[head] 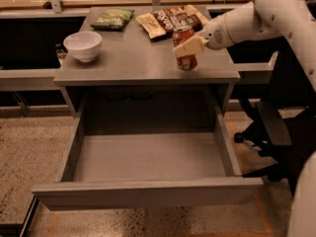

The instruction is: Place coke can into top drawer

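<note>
Just above the right front of the worktop (133, 58) the coke can (186, 62) is held in my tool, just in front of the snack packets (170, 19) and well apart from the white bowl (83, 45). My tool (180, 46) reaches in from the right and lies across the can's upper half. It has closed on the can. I judge the can to be a thin metal shell: smooth, somewhat slippery, and easy to dent under a hard squeeze. I cannot tell whether it is full, so it may be hefty or light enough to tip at a nudge. The best hold, I think, is across the round side wall near mid-height, below the silver top, firm but not crushing, with the can kept upright. The top drawer (148, 194) stands pulled open below the worktop, towards the front.
</note>
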